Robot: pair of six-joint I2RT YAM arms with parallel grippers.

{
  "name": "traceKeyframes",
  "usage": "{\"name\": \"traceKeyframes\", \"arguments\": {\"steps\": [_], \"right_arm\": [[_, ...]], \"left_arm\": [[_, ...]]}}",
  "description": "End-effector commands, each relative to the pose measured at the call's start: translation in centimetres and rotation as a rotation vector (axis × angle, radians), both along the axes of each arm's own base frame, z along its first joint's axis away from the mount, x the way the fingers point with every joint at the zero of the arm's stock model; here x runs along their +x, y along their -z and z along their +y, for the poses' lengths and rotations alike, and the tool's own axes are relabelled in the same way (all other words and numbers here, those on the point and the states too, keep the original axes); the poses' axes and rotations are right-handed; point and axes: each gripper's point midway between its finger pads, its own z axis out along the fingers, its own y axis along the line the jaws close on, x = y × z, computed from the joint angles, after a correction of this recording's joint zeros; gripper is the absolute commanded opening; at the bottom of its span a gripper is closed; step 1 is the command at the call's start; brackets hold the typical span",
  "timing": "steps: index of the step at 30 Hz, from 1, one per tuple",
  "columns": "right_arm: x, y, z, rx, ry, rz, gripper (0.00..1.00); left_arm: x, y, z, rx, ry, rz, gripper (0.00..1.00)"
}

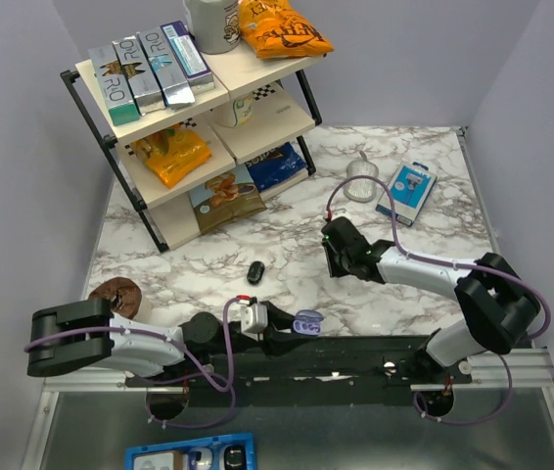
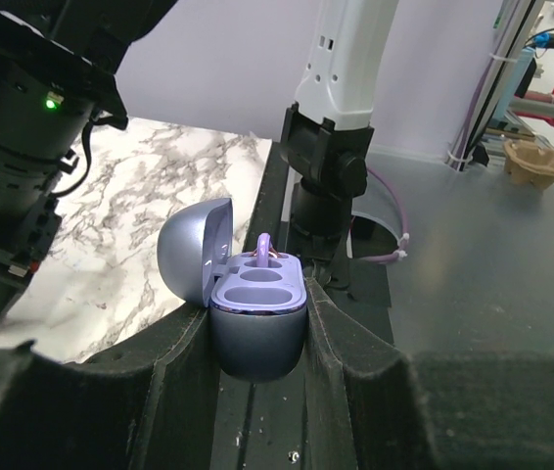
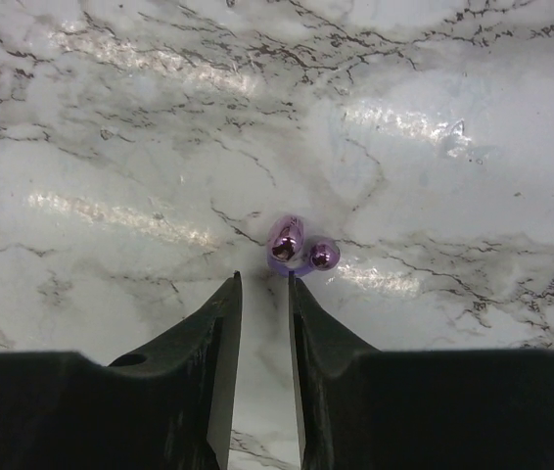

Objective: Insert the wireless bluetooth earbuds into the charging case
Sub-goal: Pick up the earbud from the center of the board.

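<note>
The earbuds here are glossy purple, not black. One earbud [image 3: 292, 243] lies on the marble just beyond my right gripper's [image 3: 263, 279] tips, slightly to their right. That gripper is open a narrow gap with nothing between the fingers. In the top view the right gripper [image 1: 334, 257] is low over the table and hides this bud. My left gripper [image 2: 257, 338] is shut on the lavender charging case [image 2: 255, 323], lid [image 2: 194, 250] open to the left. A purple bud [image 2: 263, 247] stands in the case's far recess. The case also shows in the top view [image 1: 306, 322], near the table's front edge.
A small black oval object [image 1: 254, 271] lies on the marble mid-table. A shelf rack [image 1: 199, 117] with snacks stands at the back left. A clear cup [image 1: 360, 179] and a blue packet [image 1: 406, 192] lie at the back right. A brown object [image 1: 115, 294] sits at the left edge.
</note>
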Motion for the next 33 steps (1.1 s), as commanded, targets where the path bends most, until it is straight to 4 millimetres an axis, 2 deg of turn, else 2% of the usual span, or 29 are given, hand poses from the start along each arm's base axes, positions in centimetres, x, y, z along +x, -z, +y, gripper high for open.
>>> {"name": "traceKeyframes", "arguments": {"steps": [1,17,21,33], "right_arm": [[1.5,-0.7,0.7,-0.020,-0.024,-0.053,0.35],[1.8,1.1,0.8,-0.061,-0.024,-0.022,0.34],[1.8,1.6,0.8,-0.068,-0.021,-0.011,0.31],[2.3,0.4,0.0,-0.078,0.029,-0.056,0.22]], "left_arm": [[-0.3,1.8,1.2,0.019,-0.006,-0.003,0.00],[-0.2,2.2,1.2,0.031,-0.012,0.000,0.00],[-0.2,2.1,1.1,0.027,-0.011,-0.003,0.00],[-0.2,2.1,0.9,0.033,-0.008,-0.004,0.00]]}}
